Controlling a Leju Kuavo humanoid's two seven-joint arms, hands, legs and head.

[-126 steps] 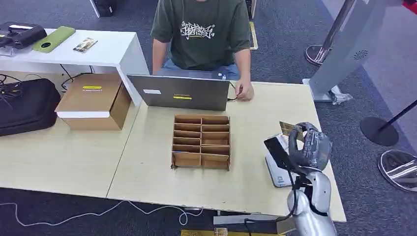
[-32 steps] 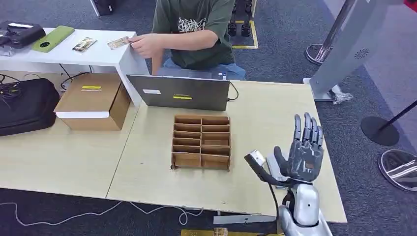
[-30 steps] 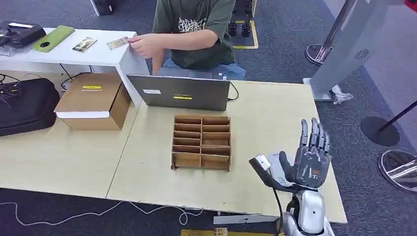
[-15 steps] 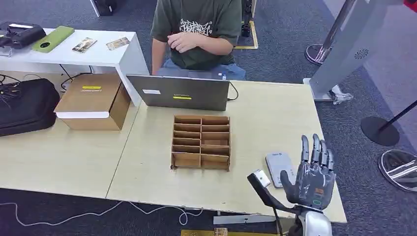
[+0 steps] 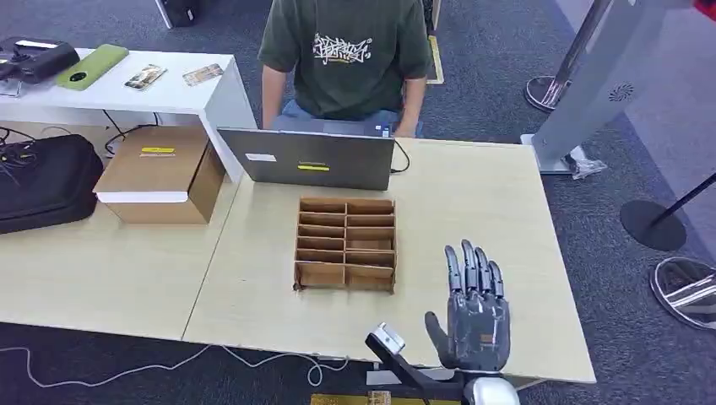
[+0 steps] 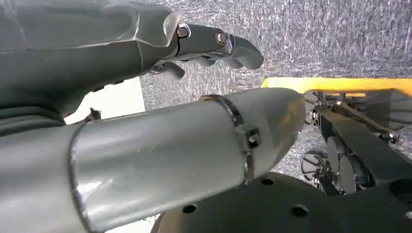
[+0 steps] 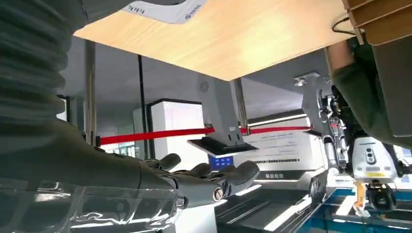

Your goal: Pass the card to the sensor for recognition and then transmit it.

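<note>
Looking from the head, I see my right hand (image 5: 474,316) spread empty over the bench (image 5: 473,194); the left wrist view shows my left hand (image 6: 214,46) open, empty.

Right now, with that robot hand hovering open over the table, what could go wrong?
The right hand is open, fingers spread, above the table's near edge, so it could knock that edge if it drops. A black bracket sticks out beside it and might snag. The cardboard organizer sits close by and could be bumped if the hand swings sideways.
</note>
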